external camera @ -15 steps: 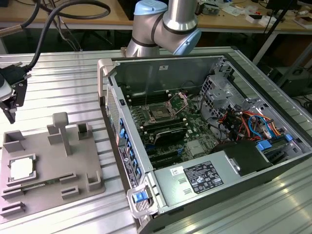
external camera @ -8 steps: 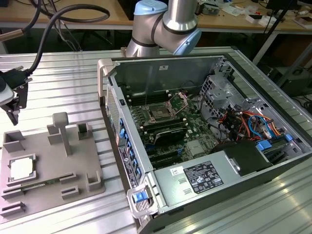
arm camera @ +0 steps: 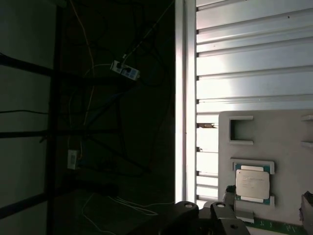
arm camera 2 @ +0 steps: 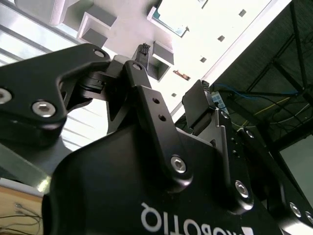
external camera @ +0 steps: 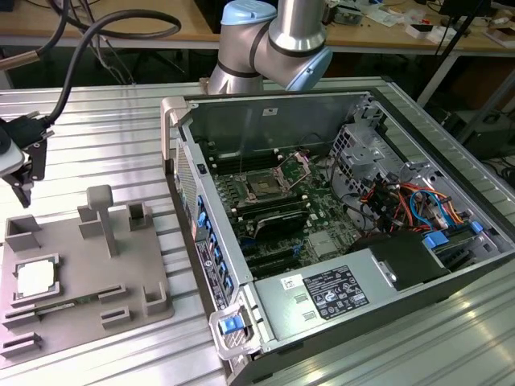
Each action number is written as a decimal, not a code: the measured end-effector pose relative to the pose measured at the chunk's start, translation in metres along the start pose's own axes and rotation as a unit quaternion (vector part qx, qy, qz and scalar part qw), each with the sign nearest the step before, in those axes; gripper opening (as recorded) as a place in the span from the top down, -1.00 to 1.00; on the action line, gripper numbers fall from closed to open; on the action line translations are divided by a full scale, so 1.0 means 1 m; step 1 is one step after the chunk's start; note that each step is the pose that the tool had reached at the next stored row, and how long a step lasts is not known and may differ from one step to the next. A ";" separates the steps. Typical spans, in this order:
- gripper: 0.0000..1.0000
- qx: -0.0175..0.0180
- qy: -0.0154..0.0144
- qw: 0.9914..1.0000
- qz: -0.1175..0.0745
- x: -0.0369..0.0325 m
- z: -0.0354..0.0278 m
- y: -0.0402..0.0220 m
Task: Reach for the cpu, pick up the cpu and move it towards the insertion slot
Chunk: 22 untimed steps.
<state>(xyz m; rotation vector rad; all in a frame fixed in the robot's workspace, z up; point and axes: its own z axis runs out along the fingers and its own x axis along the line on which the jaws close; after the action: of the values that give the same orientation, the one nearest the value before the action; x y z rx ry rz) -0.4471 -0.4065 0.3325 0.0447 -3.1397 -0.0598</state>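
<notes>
Gripper [external camera: 24,181] of mine hangs near the grey holder [external camera: 76,261], carrying no chip; whether it stands wide or narrow I cannot tell. Close by, the cpu [external camera: 35,278] lies flat in its recess, face up, likely so I can take it from above. Grey posts [external camera: 102,215] and the computer case's side wall [external camera: 183,173] stand between it and the insertion slot [external camera: 265,183], deep inside.

Grey fixture tray [external camera: 80,269], open computer case [external camera: 265,121], ribbed metal table [external camera: 105,153]
</notes>
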 end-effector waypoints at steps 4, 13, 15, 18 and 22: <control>-0.12 0.000 0.000 1.000 0.000 0.0000 0.0021 -0.0001; -0.12 0.000 0.000 1.000 0.000 0.0001 0.0066 -0.0003; -0.12 0.000 0.000 1.000 0.000 0.0001 0.0070 -0.0003; -0.12 0.000 0.000 1.000 0.000 0.0000 0.0075 -0.0003; -0.12 0.000 0.000 1.000 0.000 0.0000 0.0076 -0.0003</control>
<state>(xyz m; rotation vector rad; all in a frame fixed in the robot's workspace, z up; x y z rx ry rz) -0.4472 -0.4066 0.3249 0.0447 -3.1389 -0.0603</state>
